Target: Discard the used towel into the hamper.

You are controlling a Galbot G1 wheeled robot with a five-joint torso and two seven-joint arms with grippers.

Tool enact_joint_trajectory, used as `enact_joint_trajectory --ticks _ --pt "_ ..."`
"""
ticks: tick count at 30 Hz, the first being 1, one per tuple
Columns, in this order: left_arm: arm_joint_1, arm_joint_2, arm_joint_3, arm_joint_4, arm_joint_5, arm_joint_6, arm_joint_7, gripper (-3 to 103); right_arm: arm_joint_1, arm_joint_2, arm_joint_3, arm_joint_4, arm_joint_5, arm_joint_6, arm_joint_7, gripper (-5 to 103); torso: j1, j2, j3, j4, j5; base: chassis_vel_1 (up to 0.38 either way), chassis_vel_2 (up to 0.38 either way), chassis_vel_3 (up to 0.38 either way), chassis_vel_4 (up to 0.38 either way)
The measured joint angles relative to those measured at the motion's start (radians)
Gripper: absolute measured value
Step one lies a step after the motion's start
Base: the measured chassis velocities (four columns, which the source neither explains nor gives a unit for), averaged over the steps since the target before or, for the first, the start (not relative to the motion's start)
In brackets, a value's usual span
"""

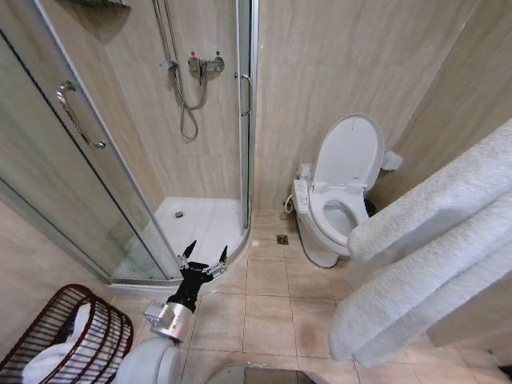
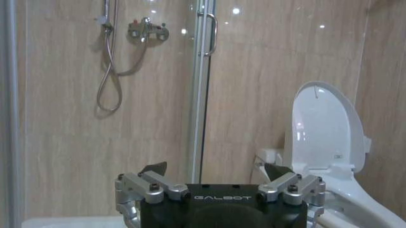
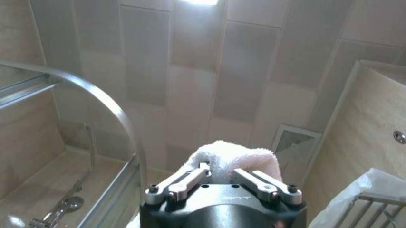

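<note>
**White terry held high, hamper waiting low on the left**

White terry cloth dominates the right side of the head view: the towel (image 1: pixel 432 256) hangs in thick folds very near the camera, which suggests it is lifted clear of the floor for carrying. Low at the near left stands the hamper (image 1: pixel 68 336), its dark red-brown bars open at the top, with pale cloth already lying inside; it sits well apart from the towel, so the load has yet to cross the scene. Between them, the left gripper (image 1: pixel 203 261) points toward the shower stall (image 1: pixel 120 160) with its fingers spread and nothing between them, apparently kept out of the way. The toilet (image 1: pixel 340 200) stands far right with its lid up.

From the left wrist, the left gripper's fingers stand wide, empty, facing the shower's glass door and the wall.

From the right wrist, the right gripper (image 3: pixel 219 178) points up at the ceiling, its fingers clamped on a bunch of towel, a grip that judging by the folds bears the whole weight.
</note>
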Motion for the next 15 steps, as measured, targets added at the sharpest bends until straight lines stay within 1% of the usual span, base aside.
enact_joint_trajectory --ticks 7,15 --pt "0.0 0.0 0.0 0.0 0.0 0.0 0.0 100 0.009 0.002 -0.007 0.002 -0.003 -0.009 0.001 5 0.015 0.034 0.019 0.0001 0.0 0.0 0.0 0.0 0.0" --pt "0.0 0.0 0.0 0.0 0.0 0.0 0.0 100 0.002 0.003 0.0 0.002 -0.002 -0.009 -0.004 5 0.027 0.062 0.035 0.0 0.0 0.0 0.0 0.0 0.0"
